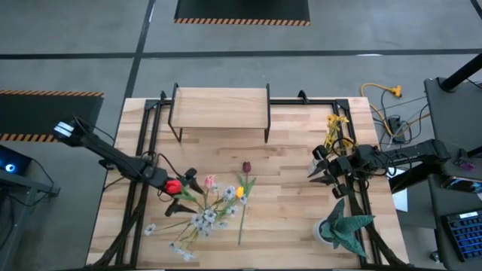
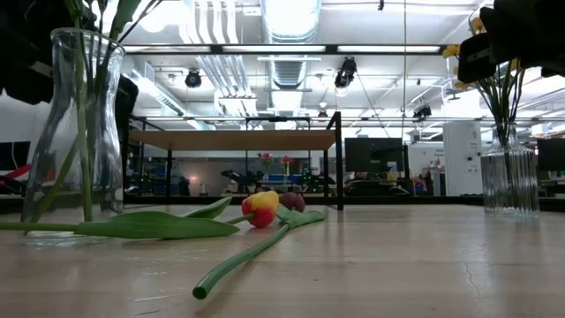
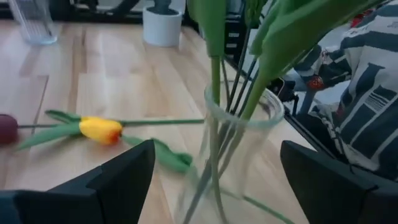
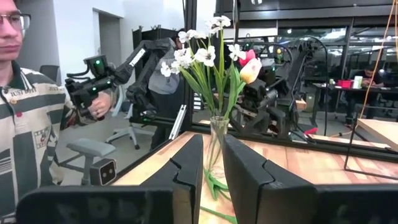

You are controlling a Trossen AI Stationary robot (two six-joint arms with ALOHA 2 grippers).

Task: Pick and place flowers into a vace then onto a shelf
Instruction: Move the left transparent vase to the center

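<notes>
Your left gripper (image 3: 214, 177) stands with fingers wide, straddling the glass vase (image 3: 233, 155) at the lower centre of its wrist frame, touching nothing. Stems already stand in that vase. Beyond the fingers, toward the middle left of that frame, the yellow tulip (image 3: 101, 129) lies flat, long axis crosswise to them, bloom left. The left arm is clearly nearer. Your right gripper (image 1: 322, 167), fingers narrow and empty, waits at right. The shelf (image 1: 221, 108) sits upper centre.
</notes>
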